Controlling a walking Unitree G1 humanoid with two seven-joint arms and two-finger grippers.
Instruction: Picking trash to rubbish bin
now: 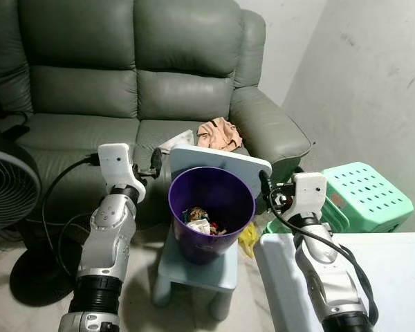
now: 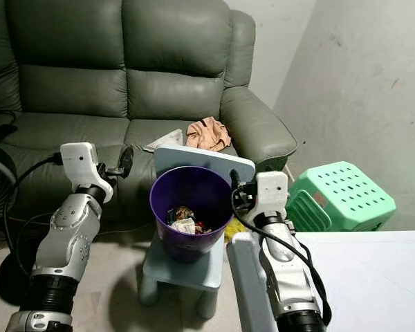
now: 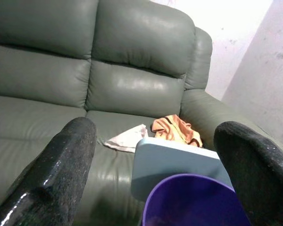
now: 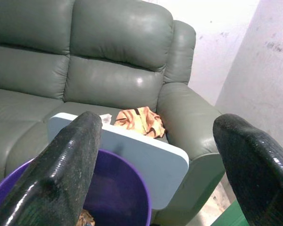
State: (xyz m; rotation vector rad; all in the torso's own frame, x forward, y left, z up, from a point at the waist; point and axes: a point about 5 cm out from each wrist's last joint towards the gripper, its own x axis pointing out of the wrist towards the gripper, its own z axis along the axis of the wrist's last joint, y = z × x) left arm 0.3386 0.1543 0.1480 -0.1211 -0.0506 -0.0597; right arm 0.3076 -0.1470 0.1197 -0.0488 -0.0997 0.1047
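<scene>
I have both sets of jaws spread wide and holding nothing: the left gripper (image 1: 154,162) hangs just left of the bin's rim, and the right gripper (image 1: 265,185) sits just right of it, close to the rim's right edge. Between them stands the purple rubbish bin (image 1: 211,211), upright, with mixed trash (image 1: 199,220) lying in its bottom. The bin rests on a small pale-blue chair (image 1: 197,270), whose backrest edge rises just behind the bin's far rim. A yellow scrap (image 1: 248,239) lies on the floor just right of the chair, below my right gripper. Beyond the backrest, on the grey-green sofa (image 1: 90,83) seat, I see an orange cloth (image 1: 218,133) and a white crumpled piece (image 1: 177,141) beside it, both near the seat's front edge. On the right, a green plastic stool (image 1: 363,197) stands near the wall, and the corner of a white table (image 1: 394,277) comes close under my right arm, leaving little room there. On the left, a black fan (image 1: 10,190) stands on the floor near my left arm, with cables trailing past it.
</scene>
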